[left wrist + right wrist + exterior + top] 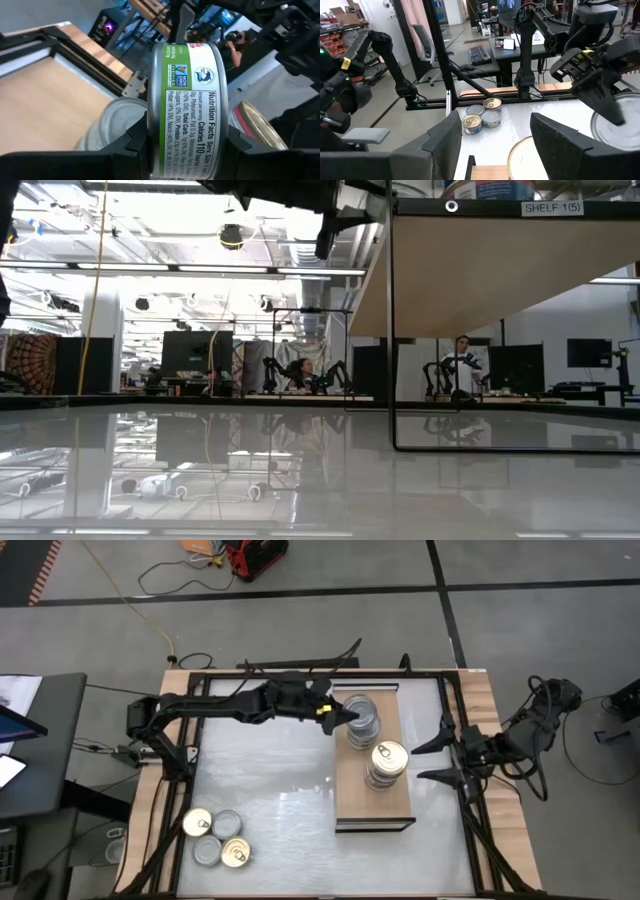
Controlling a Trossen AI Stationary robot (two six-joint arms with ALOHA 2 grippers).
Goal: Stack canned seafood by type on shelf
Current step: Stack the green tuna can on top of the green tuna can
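The shelf (375,802) is a light-wood board on the table's right half; the low view shows its underside (500,270). On it stand a stack of silver-lidded tins (364,728) (112,125) and a stack of gold-lidded tins (387,762) (525,157). My left gripper (338,712) (186,142) reaches in from the table's left and is shut on a tin with a green-and-white label (190,100), right beside the top of the silver stack. My right gripper (428,761) (495,142) waits open at the shelf's right side. My left gripper pinches the labelled tin between its two fingers (135,142), one finger on each side, with the printed wall (192,120) facing the wrist camera. The fingers come in level from the table's left. Whether the tin touches the silver stack, I cannot tell.
Several loose tins (215,838) (482,117), with gold and silver lids, lie together near the table's near-left corner. A dark frame (455,720) runs along the table's edges. Bare tabletop (270,780) lies between the loose tins and the shelf.
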